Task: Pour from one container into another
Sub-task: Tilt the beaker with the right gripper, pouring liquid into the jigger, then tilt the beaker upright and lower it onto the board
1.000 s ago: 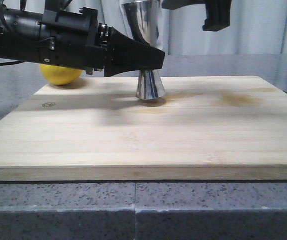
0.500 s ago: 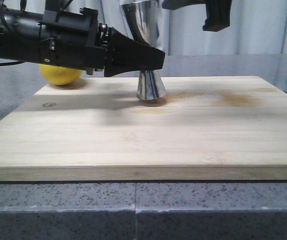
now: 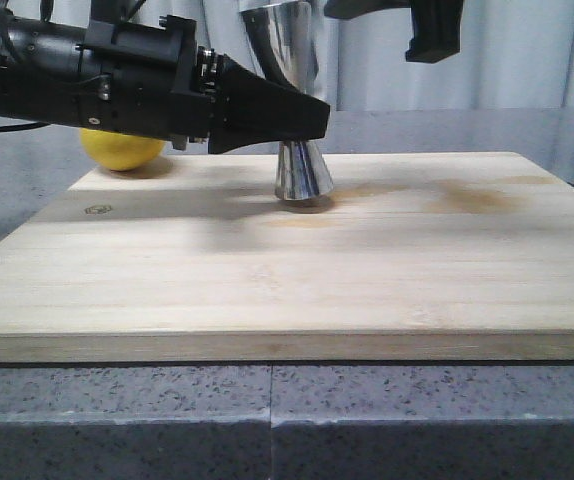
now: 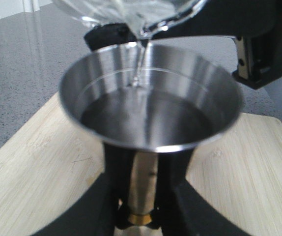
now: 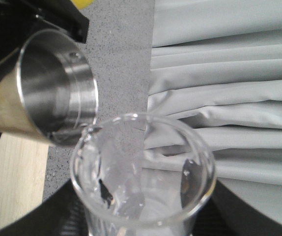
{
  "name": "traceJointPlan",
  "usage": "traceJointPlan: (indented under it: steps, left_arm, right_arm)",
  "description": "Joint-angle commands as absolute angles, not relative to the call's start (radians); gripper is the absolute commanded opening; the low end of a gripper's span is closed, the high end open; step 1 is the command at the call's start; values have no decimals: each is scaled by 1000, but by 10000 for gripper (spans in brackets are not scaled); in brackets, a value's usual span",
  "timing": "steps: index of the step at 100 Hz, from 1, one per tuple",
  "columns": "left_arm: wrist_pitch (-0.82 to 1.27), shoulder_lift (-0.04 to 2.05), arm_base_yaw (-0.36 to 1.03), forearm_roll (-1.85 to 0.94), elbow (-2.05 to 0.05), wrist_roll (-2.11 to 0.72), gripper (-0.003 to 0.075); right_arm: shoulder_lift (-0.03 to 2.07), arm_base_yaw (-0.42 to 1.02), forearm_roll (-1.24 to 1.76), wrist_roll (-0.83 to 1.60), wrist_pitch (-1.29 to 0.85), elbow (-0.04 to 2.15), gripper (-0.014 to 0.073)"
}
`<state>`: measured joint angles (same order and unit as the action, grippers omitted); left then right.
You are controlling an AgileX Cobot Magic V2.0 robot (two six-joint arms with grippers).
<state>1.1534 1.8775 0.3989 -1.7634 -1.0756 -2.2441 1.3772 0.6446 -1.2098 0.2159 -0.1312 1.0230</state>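
The steel jigger (image 3: 302, 170) stands on the wooden board (image 3: 287, 280), its upper cup (image 4: 151, 98) partly filled with clear liquid. My left gripper (image 3: 307, 120) is shut on its narrow waist, just above the gold band (image 4: 141, 218). The clear glass beaker (image 5: 141, 172) is tipped with its lip over the jigger's rim (image 5: 89, 98). A thin stream (image 4: 138, 64) runs from the beaker (image 4: 126, 12) into the cup. My right gripper (image 5: 143, 221) is shut on the beaker's body. In the front view only part of the right gripper (image 3: 432, 30) shows at the top; the beaker is out of frame.
A yellow lemon (image 3: 122, 148) lies on the board's far left corner, partly hidden by my left arm. Grey curtains (image 5: 229, 73) hang behind. The counter's front edge (image 3: 287, 400) runs below the board.
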Motion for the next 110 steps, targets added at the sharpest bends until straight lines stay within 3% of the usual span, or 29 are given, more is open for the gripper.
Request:
traceJointPlan:
  steps: [1, 21, 38, 78, 110]
  left_arm:
    - [1258, 1839, 408, -1824, -1104, -2235, 104]
    - [1258, 1839, 408, -1822, -1104, -2235, 85]
    - [1260, 1839, 408, -1822, -1104, -2235, -20]
    - [1260, 1839, 408, -1818, -1104, -2235, -18]
    - [1260, 1839, 408, -1818, -1104, -2235, -18]
  right_arm:
    - [1351, 647, -1229, 220, -106, 1061, 237]
    - [1351, 647, -1229, 212, -106, 1061, 237]
    - [1351, 645, -1225, 112, -109, 1061, 237]
    - [1293, 520, -1224, -417, -123, 1061, 237]
    - [1250, 381, -1186, -740, 0, 1047, 237]
